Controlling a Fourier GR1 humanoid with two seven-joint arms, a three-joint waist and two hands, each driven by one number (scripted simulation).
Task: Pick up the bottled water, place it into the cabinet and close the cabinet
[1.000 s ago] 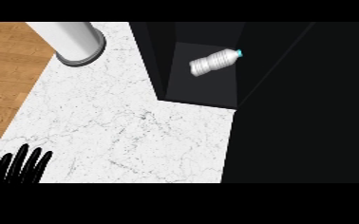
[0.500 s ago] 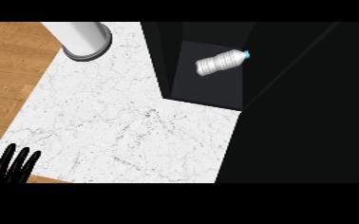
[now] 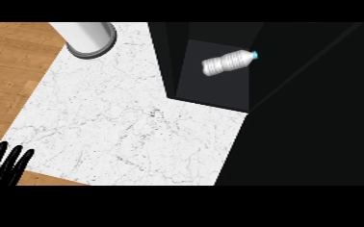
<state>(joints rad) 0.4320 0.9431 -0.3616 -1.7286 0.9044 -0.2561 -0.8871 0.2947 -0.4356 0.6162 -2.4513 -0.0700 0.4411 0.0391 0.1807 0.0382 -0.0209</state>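
Observation:
The bottled water (image 3: 227, 62), clear with a blue cap, lies on its side on the grey floor of the dark cabinet (image 3: 213, 84) at the upper middle. Its cap points up and to the right. My left hand (image 3: 14, 166) shows only as straight black fingers at the lower left edge, far from the bottle and touching nothing. My right hand does not appear. A large black surface (image 3: 305, 125), part of the cabinet, fills the right side of the view.
A white and grey cylindrical container (image 3: 89, 38) stands at the upper left of the white marble counter (image 3: 128, 125). Wooden floor (image 3: 21, 62) lies beyond the counter's left edge.
The whole view has shifted a little to the right, so the counter, container and bottle sit further right in the picture. My left hand has slid toward the left edge, showing less.

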